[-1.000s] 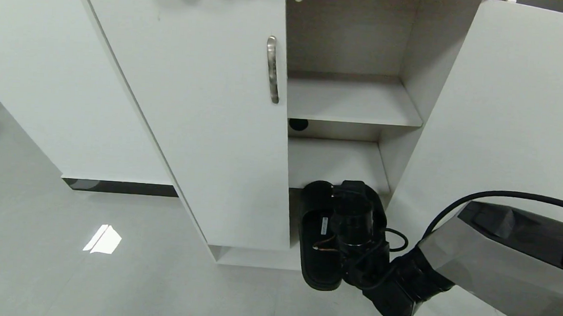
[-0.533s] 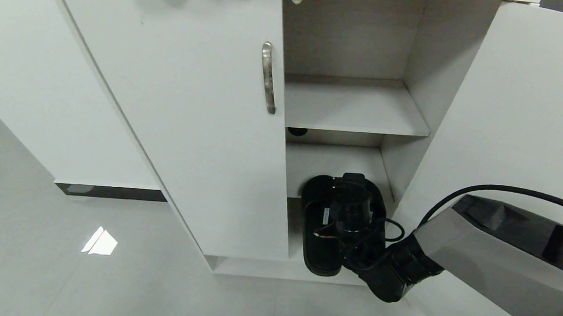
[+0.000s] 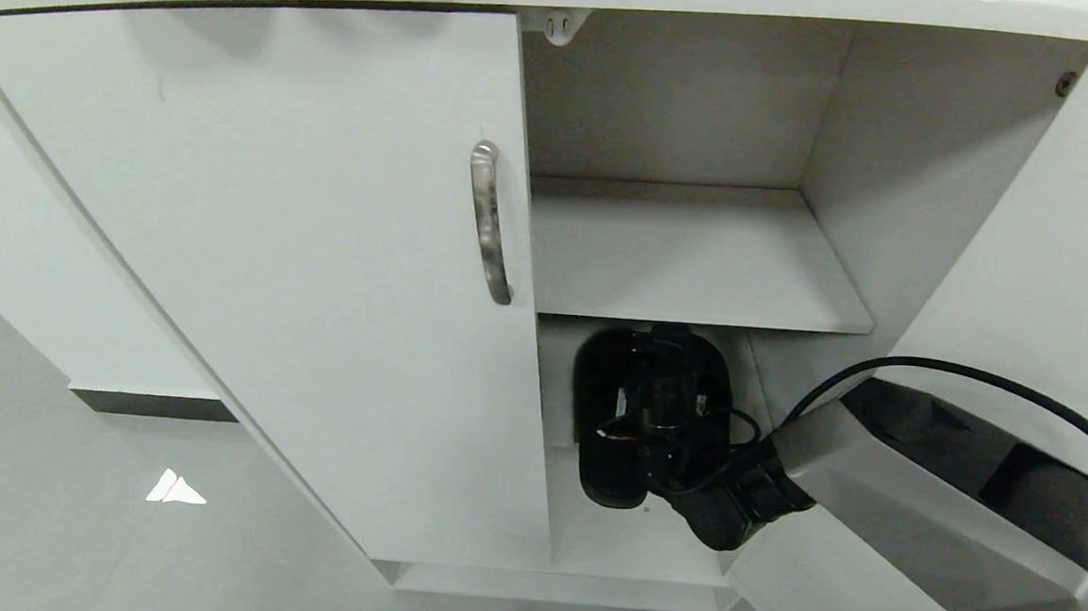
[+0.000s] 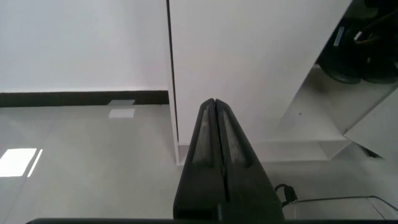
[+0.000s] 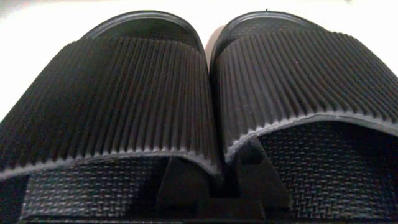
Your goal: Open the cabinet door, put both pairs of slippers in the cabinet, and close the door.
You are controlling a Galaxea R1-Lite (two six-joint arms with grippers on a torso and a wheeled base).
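The cabinet (image 3: 903, 148) has its left door (image 3: 254, 259) closed, with a metal handle (image 3: 490, 222) at that door's inner edge. Its right door (image 3: 1066, 271) is swung wide open. Inside, a bare shelf (image 3: 689, 258) splits the open half into an upper and a lower compartment.

The black slippers (image 3: 605, 460) are in the lower compartment, under the shelf, side by side with their toes pointing towards the cabinet's back. Whether their soles touch the cabinet's bottom board cannot be told. The right gripper (image 3: 665, 417) reaches in from the cabinet's open side and has hold of the pair. In the right wrist view its fingers (image 5: 180, 186) are pinched on the two inner side walls where the slippers (image 5: 124, 99) meet, just behind the ribbed straps.

The left gripper (image 4: 216, 143) hangs low in front of the cabinet's closed door (image 4: 249, 56), above the floor (image 4: 81, 168). Its two fingers are pressed flat together with nothing between them. The slippers (image 4: 364, 53) show beyond that door's edge.
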